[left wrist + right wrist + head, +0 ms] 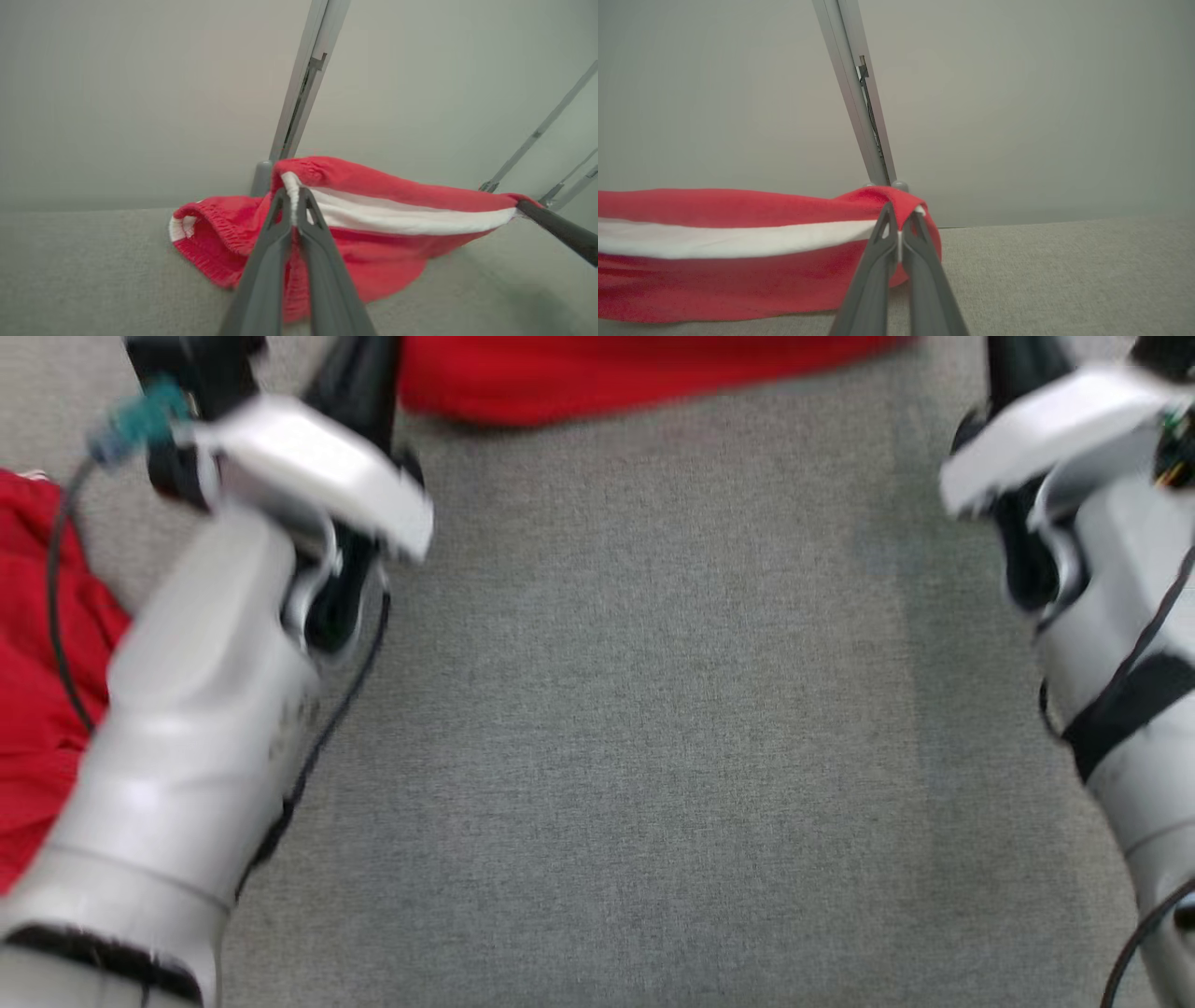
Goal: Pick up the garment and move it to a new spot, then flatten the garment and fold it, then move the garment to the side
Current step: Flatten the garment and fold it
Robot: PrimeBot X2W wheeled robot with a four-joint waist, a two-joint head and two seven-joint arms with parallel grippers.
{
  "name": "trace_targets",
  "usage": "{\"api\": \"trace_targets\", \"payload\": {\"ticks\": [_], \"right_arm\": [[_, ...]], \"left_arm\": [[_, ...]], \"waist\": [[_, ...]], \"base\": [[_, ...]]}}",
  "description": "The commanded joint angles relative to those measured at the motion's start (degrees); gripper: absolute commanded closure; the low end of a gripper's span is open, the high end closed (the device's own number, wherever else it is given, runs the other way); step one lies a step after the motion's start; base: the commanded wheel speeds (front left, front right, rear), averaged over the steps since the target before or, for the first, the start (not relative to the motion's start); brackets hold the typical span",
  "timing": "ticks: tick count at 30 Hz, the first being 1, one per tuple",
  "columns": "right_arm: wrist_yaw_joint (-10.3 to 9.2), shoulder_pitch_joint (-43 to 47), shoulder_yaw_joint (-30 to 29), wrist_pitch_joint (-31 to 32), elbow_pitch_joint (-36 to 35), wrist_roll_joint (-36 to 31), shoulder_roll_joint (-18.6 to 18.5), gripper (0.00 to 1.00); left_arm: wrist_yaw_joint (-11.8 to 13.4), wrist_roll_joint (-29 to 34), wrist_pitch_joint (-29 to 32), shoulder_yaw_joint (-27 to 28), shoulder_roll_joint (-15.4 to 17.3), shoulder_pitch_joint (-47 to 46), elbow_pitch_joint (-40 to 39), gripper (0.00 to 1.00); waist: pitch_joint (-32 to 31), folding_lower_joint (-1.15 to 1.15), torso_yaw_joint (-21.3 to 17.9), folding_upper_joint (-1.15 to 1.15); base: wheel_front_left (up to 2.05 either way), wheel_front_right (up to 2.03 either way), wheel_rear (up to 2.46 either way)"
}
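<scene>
Your left gripper (293, 198) is clamped on the garment (373, 219), its two long dark fingers pinched together over a white-edged fold at the top of the cloth. Your right gripper (900, 219) is closed on the garment's other end, with red cloth draped over its tips.

The garment is a soft red knit with a broad white stripe (728, 238) along its length. It is stretched between the two grippers at the far side of the grey table (653, 709), in front of a slotted metal post (303, 79) and a plain pale wall (117, 93). The table covering is a flecked, finely woven fabric.

The left wrist view gives you the puckered elastic waistband (205, 242), which slumps onto the table at the garment's left end. It also shows one dark finger of the right gripper reaching in at the stripe's right end. In the right wrist view the stripe looks smooth and taut.

The head view is blurred. It shows the glossy pale left forearm (196, 709) and right forearm (1130, 616), both with black cables, and the garment as a red band at the far edge. More red cloth (37, 663) lies at the left edge. You cannot tell whether it is the same piece.
</scene>
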Motion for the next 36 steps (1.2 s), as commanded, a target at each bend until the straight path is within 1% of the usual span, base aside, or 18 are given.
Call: {"api": "trace_targets", "payload": {"ticks": [1,4,9,14,16,21,24,28,29,36], "right_arm": [[-0.07,2.8,1.8,0.2,0.7,1.8,-0.4,1.00],[-0.08,7.9,6.1,1.1,1.2,4.7,-1.5,1.00],[-0.08,14.8,12.2,3.5,0.8,9.8,-4.2,1.00],[-0.09,20.1,17.4,5.4,-0.6,13.9,-7.8,1.00],[-0.09,22.8,20.7,6.6,-1.5,15.7,-9.7,1.00],[-0.10,27.6,25.8,8.9,-3.8,19.2,-13.1,1.00],[-0.10,30.2,29.3,11.1,-6.4,21.2,-16.2,1.00],[-0.10,33.7,33.1,14.7,-11.5,25.5,-20.8,1.00],[-0.10,33.7,33.1,14.7,-11.5,25.5,-20.8,1.00],[-0.10,38.6,38.7,20.9,-22.2,31.8,-30.6,1.00]], "left_arm": [[-0.2,-0.7,-0.3,-0.9,1.0,3.3,-0.6,1.00],[-0.2,-1.3,-0.3,-1.3,1.7,9.8,-2.3,1.00],[-0.1,0.1,-0.3,-3.7,3.5,18.9,-4.6,1.00],[-0.1,1.8,-0.3,-7.7,4.8,25.0,-5.8,1.00],[-0.1,3.1,-0.3,-10.1,5.4,27.9,-6.6,1.00],[-0.1,4.0,-0.3,-12.1,5.3,33.9,-7.6,1.00],[-0.1,4.7,-0.3,-12.8,5.3,37.3,-8.8,1.00],[-0.1,5.1,-0.3,-14.5,5.2,41.6,-10.3,1.00],[-0.1,5.1,-0.3,-14.5,5.2,41.6,-10.3,1.00],[-0.1,4.7,-0.3,-17.6,5.9,46.4,-13.4,1.00]], "waist": [[-2.7,0.00,0.7,0.00],[-5.7,0.00,0.8,0.00],[-10.9,0.00,0.7,0.00],[-15.4,0.00,1.0,0.00],[-17.8,0.00,1.0,0.00],[-23.1,0.00,0.9,0.00],[-25.9,0.00,0.7,0.00],[-28.9,0.00,0.8,0.00],[-28.9,0.00,0.8,0.00],[-31.4,0.00,0.7,0.00]], "base": [[0.00,0.00,0.00],[0.00,0.00,0.00],[0.00,0.00,0.00],[0.00,0.00,0.00],[0.00,0.00,0.00],[0.00,0.00,0.00],[0.00,0.00,0.00],[0.00,0.00,0.00],[0.00,0.00,0.00],[0.00,0.00,0.00]]}}
